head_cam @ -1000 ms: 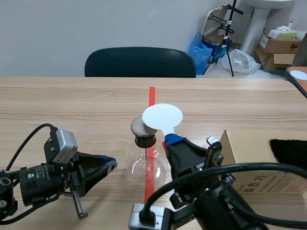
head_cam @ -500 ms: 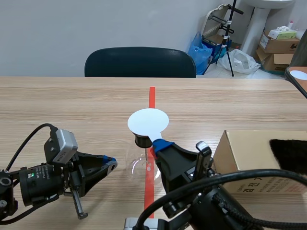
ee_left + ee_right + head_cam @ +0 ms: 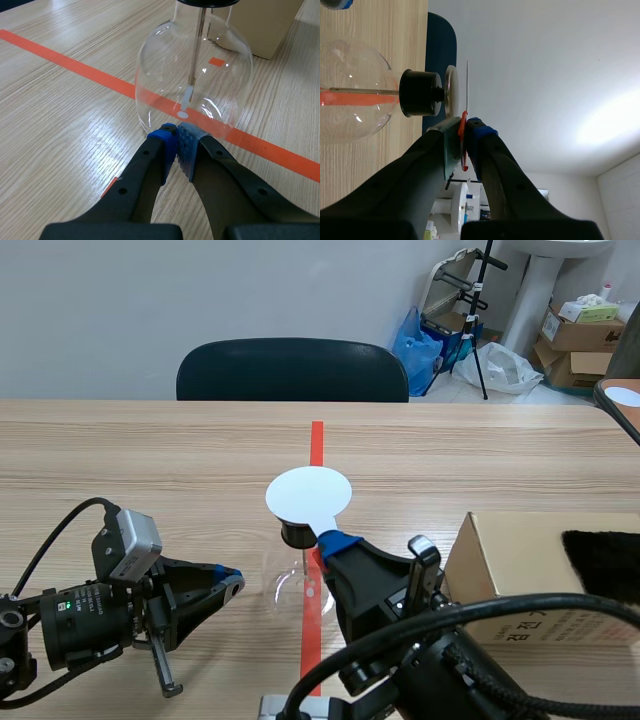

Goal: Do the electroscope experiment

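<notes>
At the centre of the scene view the electroscope (image 3: 300, 585) stands on the table (image 3: 150, 460), its glass bulb astride the orange-red tape line. Open wood runs wide toward the upper left and along the far edge, where a chair (image 3: 292, 370) sits. At the lower right a cardboard box (image 3: 520, 575) with a black cloth (image 3: 605, 560) on top crowds the right arm. The right gripper (image 3: 332, 538) comes up from the bottom of the frame, clenched on the stem of a white disc (image 3: 308, 494) that hangs flat over the instrument's top — from here it covers what lies beneath. The right wrist view shows that part: the disc edge-on, a thin line just beside the metal cap (image 3: 451, 92) with a sliver of gap, the cap seated on the black stopper (image 3: 420, 92). The left gripper (image 3: 228, 582), at lower left, is pinched closed on nothing. Its wrist view shows the rod (image 3: 198, 50) inside the bulb, and the glass just ahead of the closed gripper — whether they touch, I cannot tell.
</notes>
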You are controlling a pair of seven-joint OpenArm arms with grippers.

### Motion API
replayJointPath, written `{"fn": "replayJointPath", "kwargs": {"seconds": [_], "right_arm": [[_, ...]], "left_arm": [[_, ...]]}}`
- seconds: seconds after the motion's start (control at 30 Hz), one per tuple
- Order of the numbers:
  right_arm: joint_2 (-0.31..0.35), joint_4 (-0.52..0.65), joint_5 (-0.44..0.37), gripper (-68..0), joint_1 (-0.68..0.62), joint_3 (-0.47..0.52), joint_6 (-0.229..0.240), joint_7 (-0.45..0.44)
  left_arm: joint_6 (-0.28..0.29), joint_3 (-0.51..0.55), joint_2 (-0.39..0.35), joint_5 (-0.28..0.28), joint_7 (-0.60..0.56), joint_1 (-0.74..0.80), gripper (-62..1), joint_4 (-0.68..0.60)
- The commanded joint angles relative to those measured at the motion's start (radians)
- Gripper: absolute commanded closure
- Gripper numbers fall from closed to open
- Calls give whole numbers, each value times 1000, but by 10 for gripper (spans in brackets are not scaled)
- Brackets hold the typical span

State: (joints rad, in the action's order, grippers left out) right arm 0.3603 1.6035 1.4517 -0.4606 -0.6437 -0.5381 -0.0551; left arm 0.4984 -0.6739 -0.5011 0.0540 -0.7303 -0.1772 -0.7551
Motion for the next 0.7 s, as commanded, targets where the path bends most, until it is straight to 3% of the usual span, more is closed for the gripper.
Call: {"fn": "replayJointPath", "kwargs": {"seconds": [0.0,0.33,0.67], "right_arm": [[5,14,3,-11,9,2,-13,3],[5,14,3,-11,9,2,-13,24],[5,14,3,-11,9,2,-13,212]], "left_arm": [[1,1,7,13,-14,3,-30,-22],[1,1,7,13,-14,3,-30,-22],[1,1,7,13,-14,3,-30,-22]]}}
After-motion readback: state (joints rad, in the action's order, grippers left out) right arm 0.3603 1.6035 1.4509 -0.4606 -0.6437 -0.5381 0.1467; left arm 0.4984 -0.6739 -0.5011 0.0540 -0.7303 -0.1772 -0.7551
